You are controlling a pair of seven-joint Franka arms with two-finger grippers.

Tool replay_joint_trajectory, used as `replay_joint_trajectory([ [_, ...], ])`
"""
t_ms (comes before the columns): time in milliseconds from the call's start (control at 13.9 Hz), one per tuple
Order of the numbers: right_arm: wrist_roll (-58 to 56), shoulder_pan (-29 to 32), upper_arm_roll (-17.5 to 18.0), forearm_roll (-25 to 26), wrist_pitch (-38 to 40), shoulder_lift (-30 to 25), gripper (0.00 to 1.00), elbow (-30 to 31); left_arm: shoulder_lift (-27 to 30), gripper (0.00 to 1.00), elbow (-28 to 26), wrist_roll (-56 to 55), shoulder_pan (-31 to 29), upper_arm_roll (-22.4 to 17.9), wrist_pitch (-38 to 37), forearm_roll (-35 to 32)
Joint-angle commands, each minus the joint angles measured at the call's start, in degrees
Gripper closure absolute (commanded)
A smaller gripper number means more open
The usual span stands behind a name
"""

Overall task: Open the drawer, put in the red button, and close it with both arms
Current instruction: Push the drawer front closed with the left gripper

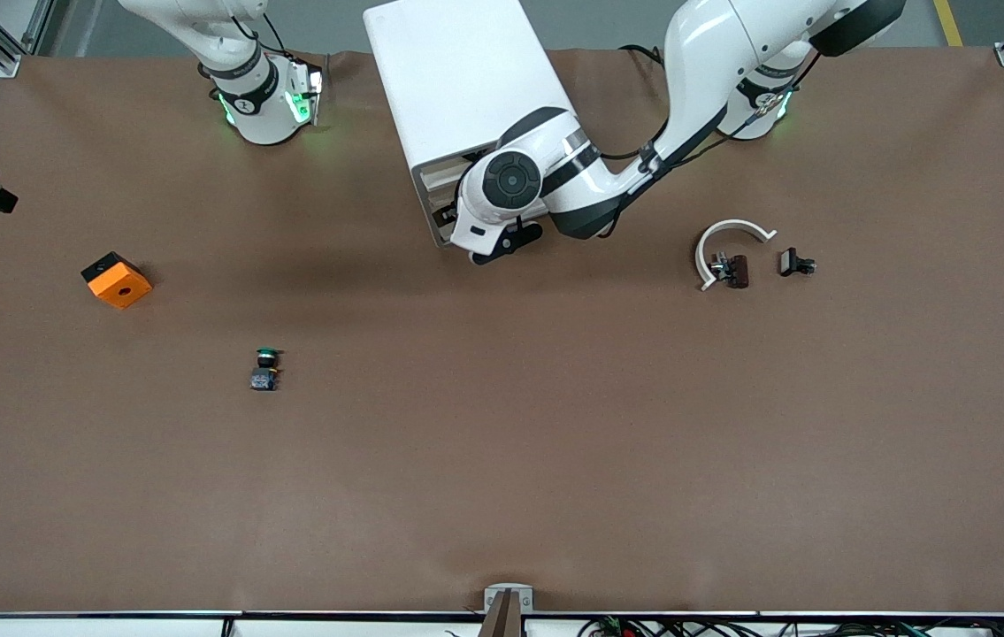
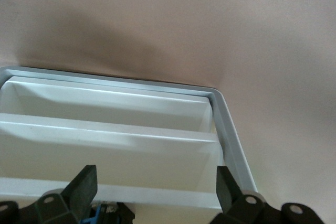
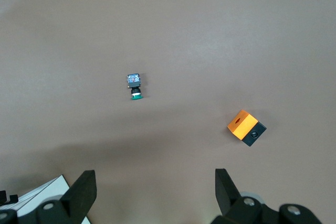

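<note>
At the cabinet's front, drawers shut, left gripper (image 2: 156, 188) hangs spread.

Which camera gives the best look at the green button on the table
The right wrist view: the green button lies unobstructed on the bare table, cap and blocky body distinct. The front view shows it small, nearer the camera than the orange box. The left wrist view misses it.

A: What covers the desk (image 1: 502, 495)?

B: A brown sheet. A white cabinet (image 1: 457, 80) stands on it between the arms' bases.

A: And toward the right arm's end?

B: An orange block (image 1: 116, 280), with a green-capped button (image 1: 265, 368) nearer the camera.

A: The left arm's end?

B: A white curved piece (image 1: 727, 239), a dark part (image 1: 734, 270) touching it, and a small black part (image 1: 794, 263) beside them.
</note>
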State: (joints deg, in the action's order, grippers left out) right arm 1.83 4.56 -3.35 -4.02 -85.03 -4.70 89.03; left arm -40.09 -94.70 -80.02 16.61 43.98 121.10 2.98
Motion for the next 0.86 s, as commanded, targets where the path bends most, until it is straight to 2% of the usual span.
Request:
replay_joint_trajectory([
  [0,-2.6,-0.2,0.4,2.1,-1.0,-1.4,0.00,1.8,1.3,0.00,1.0,-0.5,-1.1,0.6,-2.4,1.0],
  [216,-3.3,-0.1,0.3,3.3,-0.8,-1.5,0.00,1.8,2.4,0.00,1.2,-0.3,-3.7,0.5,-2.4,-1.6],
  [577,-3.2,-0.2,0.3,4.4,-1.0,-2.5,0.00,3.5,5.4,0.00,0.2,-0.1,-9.2,0.8,-5.0,-10.4],
  [793,-2.9,-0.2,0.3,3.9,-0.9,-2.6,0.00,3.6,8.7,0.00,-0.6,0.4,-14.5,0.8,-10.3,-14.5],
])
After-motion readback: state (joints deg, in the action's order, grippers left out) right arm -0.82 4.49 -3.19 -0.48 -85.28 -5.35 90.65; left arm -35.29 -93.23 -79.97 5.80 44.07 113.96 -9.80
